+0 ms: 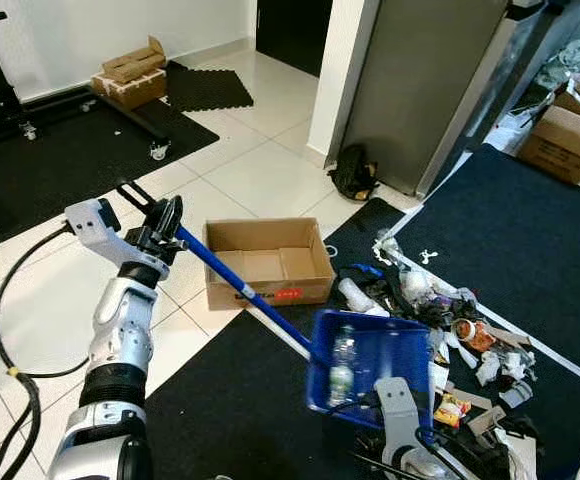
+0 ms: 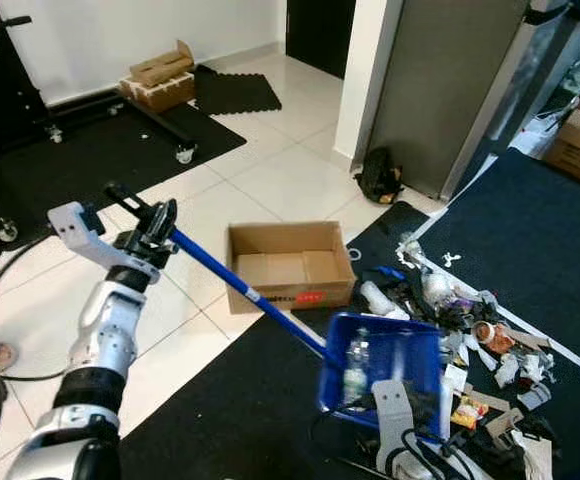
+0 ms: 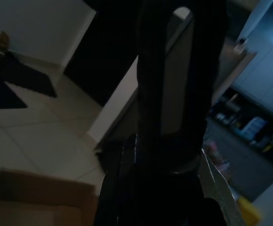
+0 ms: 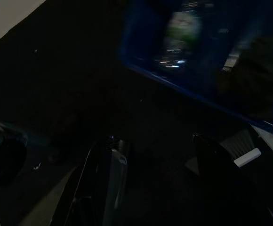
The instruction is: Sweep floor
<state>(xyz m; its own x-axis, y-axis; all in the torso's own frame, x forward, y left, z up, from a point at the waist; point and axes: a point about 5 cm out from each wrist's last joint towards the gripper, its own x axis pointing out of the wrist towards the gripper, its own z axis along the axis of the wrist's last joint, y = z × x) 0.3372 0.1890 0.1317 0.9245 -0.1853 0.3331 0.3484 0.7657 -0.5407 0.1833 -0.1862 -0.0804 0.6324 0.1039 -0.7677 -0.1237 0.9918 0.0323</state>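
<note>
**Fingers clamped on the dustpan handle**

Left fingers clenched tight round the top of the blue handle, up above the white floor. Left arm raised, bent at the wrist. Handle sloping down and across to the right, past the front corner of the box.

Dustpan at the low end of the handle, over the black mat. Blue, tipped a bit, with a clear bottle lying inside. Too blurry to tell if touching the mat or just above it.

Right fingers spread apart over the dark mat, low down and just beside the dustpan. Nothing seen between them. Very dark in that wrist view, so hard to make out more.

Box open at the top, brown, sitting half on the floor and half by the mat edge. A red mark on its front side.

Trash in a messy heap just to the right of the dustpan: bits of paper, wrappers, cups. A white strip along the mat there. A small black bag on the floor by the grey wall, well apart from the box.
</note>
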